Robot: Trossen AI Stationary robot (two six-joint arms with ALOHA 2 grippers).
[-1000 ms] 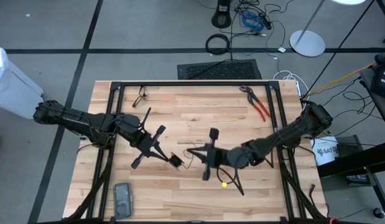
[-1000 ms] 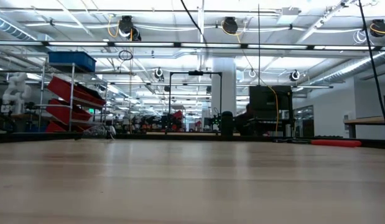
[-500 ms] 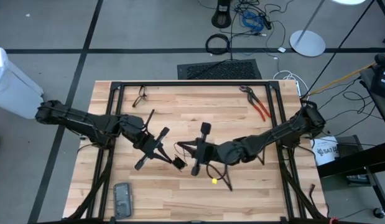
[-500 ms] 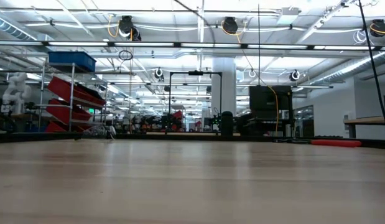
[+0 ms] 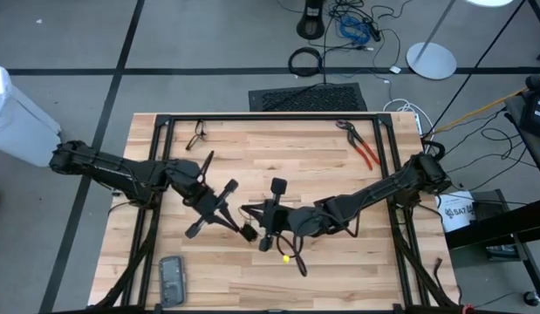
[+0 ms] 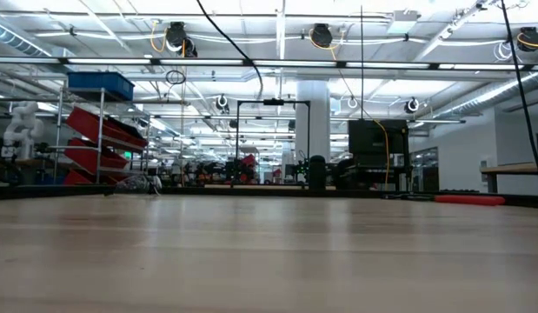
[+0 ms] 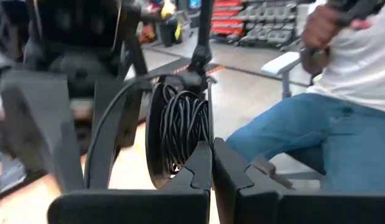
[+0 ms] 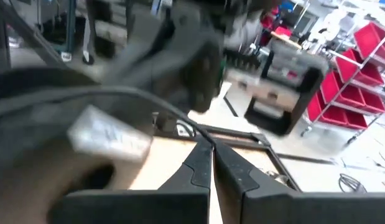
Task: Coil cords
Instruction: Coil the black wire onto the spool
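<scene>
Hands meet mid-counter, both pinched shut: left hand and right hand on the thin black cord. I should wind slowly, keeping tension even.

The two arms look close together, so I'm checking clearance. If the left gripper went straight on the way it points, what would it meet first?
Probably the right gripper with the black cord bundled at it. The left gripper, fingers shut, points right at it over the table; depth is hard to judge.
</scene>
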